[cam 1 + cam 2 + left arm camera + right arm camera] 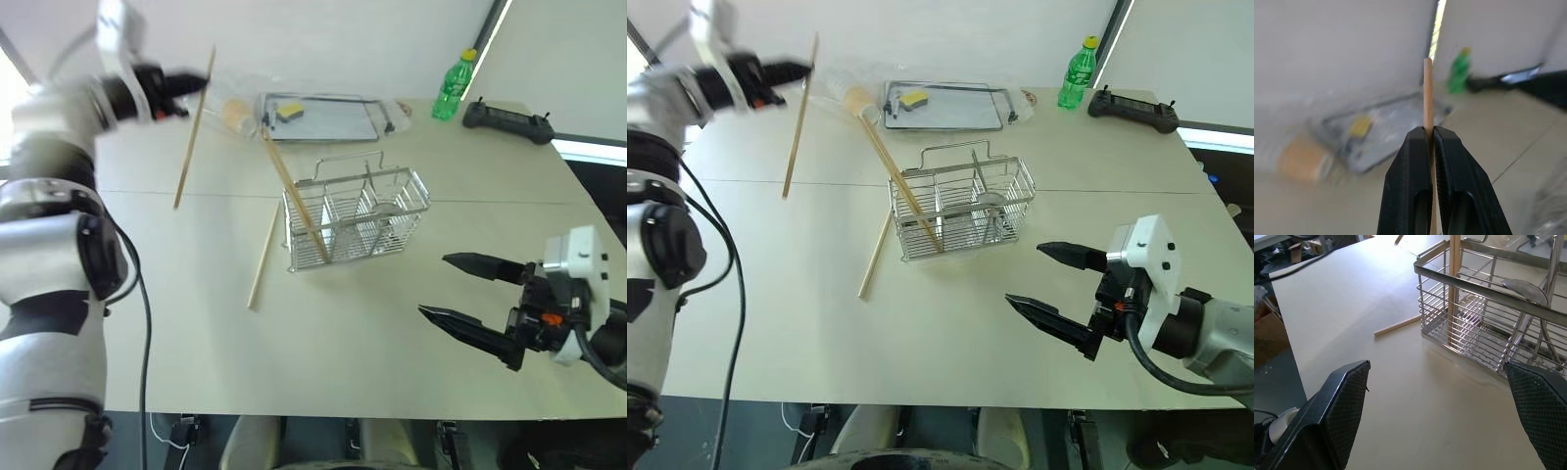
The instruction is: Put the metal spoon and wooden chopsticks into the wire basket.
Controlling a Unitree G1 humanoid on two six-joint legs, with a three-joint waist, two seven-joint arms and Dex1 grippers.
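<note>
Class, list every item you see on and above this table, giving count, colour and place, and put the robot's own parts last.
Wire basket: one, silver, mid-table.
Spoon: one, silver, inside the basket.
Chopsticks: four, tan; two leaning in the basket, one flat on the table left of it, one held in the air.
Tray: one, metal, far edge, with a yellow item.
Bottle: one, green, far right.
Controller: one, black, far right.
Left tool: black, shut on a chopstick.
Right tool: black, open, near right.
</note>
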